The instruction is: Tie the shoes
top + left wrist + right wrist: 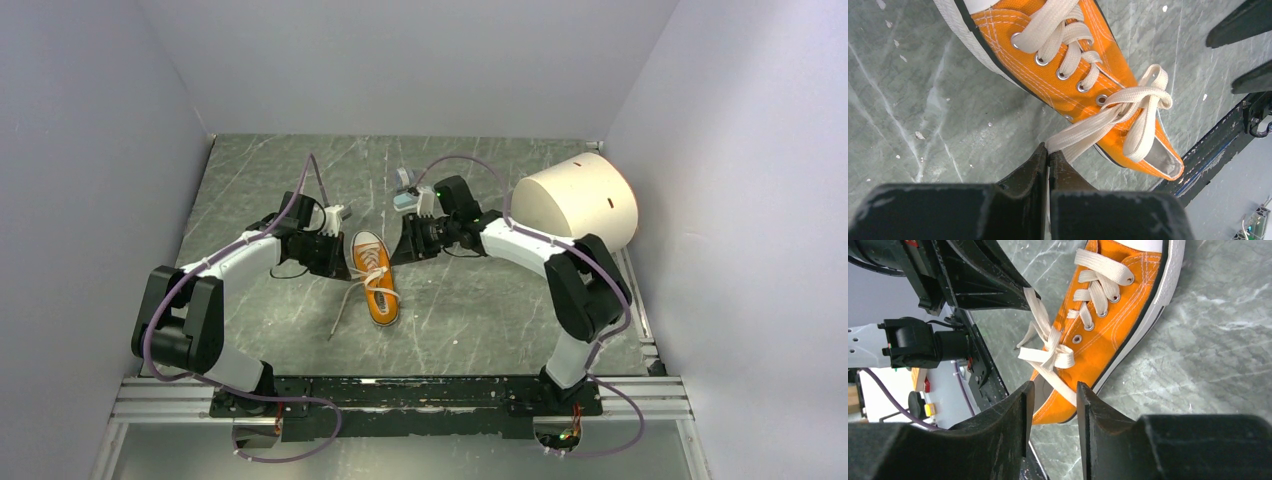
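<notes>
Orange sneaker (377, 285) sits mid-table (480, 320), sole down, betw. the two claws. Long axis runs near-to-far: white toe cap (1143, 244) twd the far wall, heel twd the arm bases (heel slightly to the right). L gripper (1049, 152) is pinched tight on one lace (1083, 135) coming off the top eyelets. R gripper (1053, 386) is partly open by the middle of the shoe; another strand crosses its gap, unclamped.

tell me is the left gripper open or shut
Shut on a lace. In the left wrist view the fingers of the left gripper press together, with the lace from the orange sneaker pinched between them.
</notes>
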{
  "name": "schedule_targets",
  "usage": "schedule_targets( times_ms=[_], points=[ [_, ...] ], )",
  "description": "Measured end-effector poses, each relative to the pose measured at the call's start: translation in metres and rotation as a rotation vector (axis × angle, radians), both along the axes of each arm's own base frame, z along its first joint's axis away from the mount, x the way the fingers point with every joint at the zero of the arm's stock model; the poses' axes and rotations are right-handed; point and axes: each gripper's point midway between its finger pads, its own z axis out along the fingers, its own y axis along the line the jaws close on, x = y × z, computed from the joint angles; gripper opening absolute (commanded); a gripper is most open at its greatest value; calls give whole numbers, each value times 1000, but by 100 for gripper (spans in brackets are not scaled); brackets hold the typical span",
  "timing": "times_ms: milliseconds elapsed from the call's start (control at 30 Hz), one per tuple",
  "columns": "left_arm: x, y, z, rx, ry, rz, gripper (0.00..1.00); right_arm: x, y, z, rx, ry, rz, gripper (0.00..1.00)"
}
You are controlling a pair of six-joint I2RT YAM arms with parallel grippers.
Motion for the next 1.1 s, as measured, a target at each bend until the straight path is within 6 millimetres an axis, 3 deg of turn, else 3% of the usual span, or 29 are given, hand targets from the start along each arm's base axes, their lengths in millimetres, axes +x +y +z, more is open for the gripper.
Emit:
schedule_targets(
  times_ms=[367,567,833,1033,1100],
  points=[
    [0,0,0,0,1,0,5,5,14,-27,41,72,33,38],
    [0,0,0,-2,1,-1,5,6,19,-29,64,80,52,28],
    [0,-1,1,-4,-1,-2,5,5,24,-28,96,98,67,29],
    [1,-1,1,-4,-1,-2,5,4,26,-28,113,117,75,22],
    [1,-1,1,-4,-1,-2,5,4,27,-27,119,118,76,14]
  ],
)
